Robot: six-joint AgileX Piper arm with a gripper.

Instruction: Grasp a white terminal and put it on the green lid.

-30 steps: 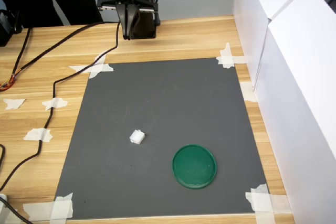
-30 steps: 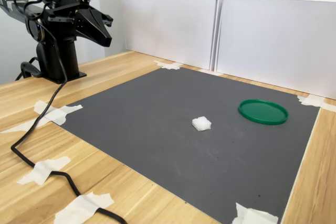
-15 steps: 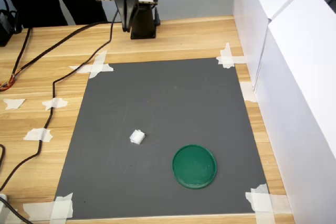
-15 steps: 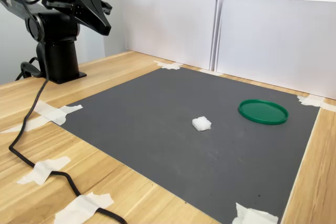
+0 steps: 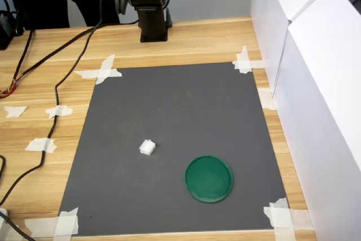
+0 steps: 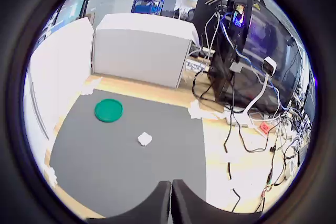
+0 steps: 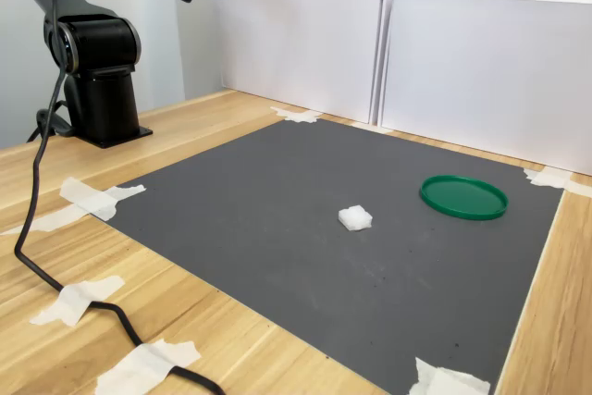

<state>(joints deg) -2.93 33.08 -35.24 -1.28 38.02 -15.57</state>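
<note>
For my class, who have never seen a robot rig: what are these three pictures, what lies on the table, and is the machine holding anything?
This is one black robot arm bolted to a wooden table. Two pictures come from fixed cameras off the arm: the first exterior view looks down from above, the second exterior view from low at the side. The round, curved picture is from a camera on the arm's wrist.

On the table lies a dark grey mat, taped at its corners. On it sit a tiny white plastic block and, apart from it, a flat round dark-green plastic lid.

The gripper, the arm's two-fingered claw, is raised high near the base. Its fingertips meet in the wrist view, and it holds nothing.
</note>
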